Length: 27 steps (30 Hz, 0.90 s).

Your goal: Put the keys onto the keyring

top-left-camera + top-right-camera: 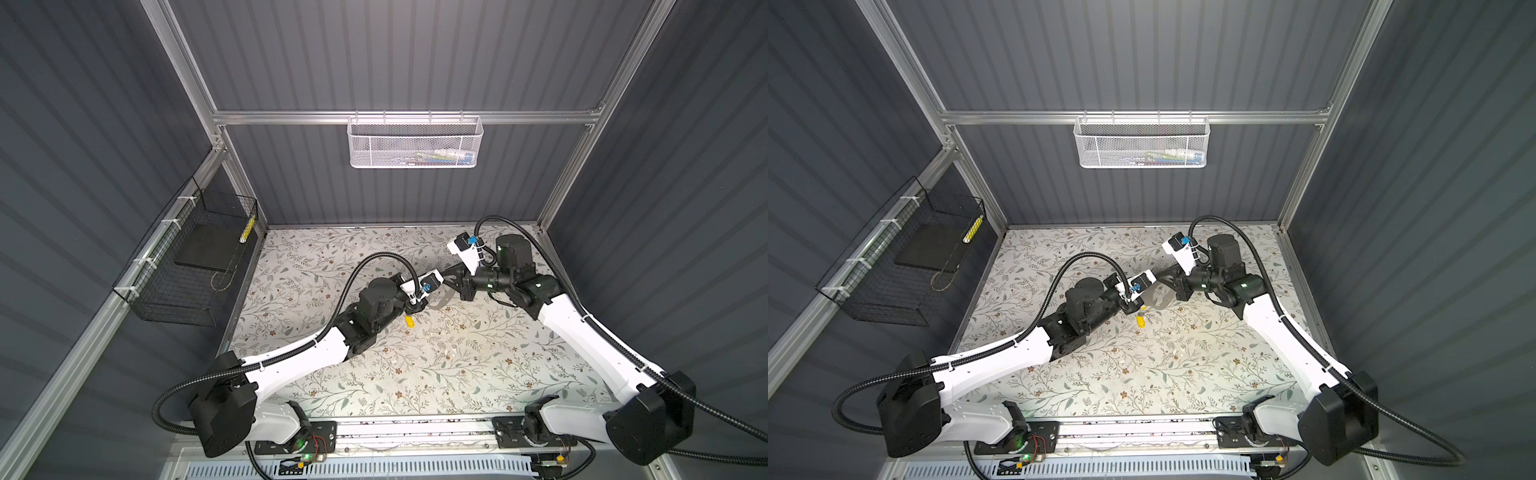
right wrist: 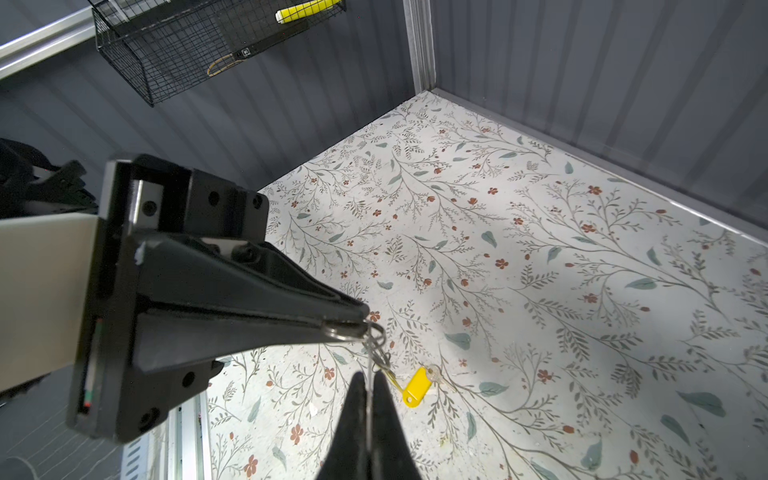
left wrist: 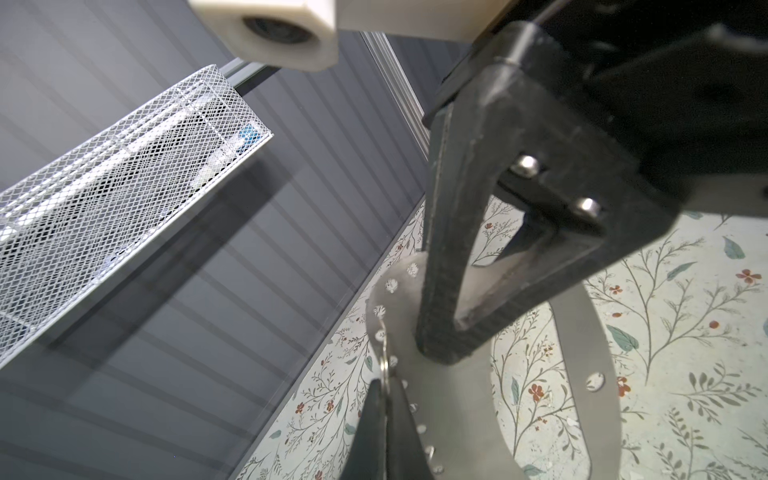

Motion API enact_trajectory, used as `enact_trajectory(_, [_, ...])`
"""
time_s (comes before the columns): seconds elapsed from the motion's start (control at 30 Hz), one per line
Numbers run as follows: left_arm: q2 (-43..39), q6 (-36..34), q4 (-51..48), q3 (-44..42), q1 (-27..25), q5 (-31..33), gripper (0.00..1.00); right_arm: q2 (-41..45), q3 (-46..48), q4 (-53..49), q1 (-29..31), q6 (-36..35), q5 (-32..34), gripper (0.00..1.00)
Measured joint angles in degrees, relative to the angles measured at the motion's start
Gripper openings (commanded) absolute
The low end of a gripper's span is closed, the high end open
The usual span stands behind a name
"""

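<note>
right gripper [image 3: 440,353] clamps keyring [image 3: 598,332] rim, well off walls [image 1: 374,187].

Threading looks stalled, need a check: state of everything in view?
Left end effector: shut on small silvery metal ring.
Right end effector: shut on flat light grey oval keyring.
Yellow plastic key tag: loose on floral-print table, off the keyring.

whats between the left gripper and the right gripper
The keyring: the right gripper clamps its band, the left gripper pinches a small metal ring at its holed edge. Shows in the left wrist view.
</note>
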<state>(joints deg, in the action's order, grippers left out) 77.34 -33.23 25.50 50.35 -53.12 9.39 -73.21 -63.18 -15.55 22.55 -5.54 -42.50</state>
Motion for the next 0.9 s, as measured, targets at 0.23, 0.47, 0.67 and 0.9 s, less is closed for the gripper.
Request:
enact_trajectory(0.23, [-0.8, -1.6, 4.6, -3.2, 0.0, -1.1, 0.00, -0.9, 0.1, -0.2, -0.9, 2.1, -3.8, 0.00])
enact_trajectory(0.47, [-2.4, -2.4, 8.1, -5.2, -0.1, -2.8, 0.00, -0.7, 1.4, 2.9, -2.4, 5.4, -9.9, 0.00])
enact_trajectory(0.67, [-4.1, -2.8, 10.3, -7.0, -0.1, -4.5, 0.00, -0.7, 2.4, 5.3, -3.1, 7.6, -14.2, 0.00])
enact_trajectory(0.9, [-5.7, -3.0, 13.4, -9.1, -0.1, -6.9, 0.00, -0.7, 2.8, 6.3, -3.5, 9.4, -18.5, 0.00])
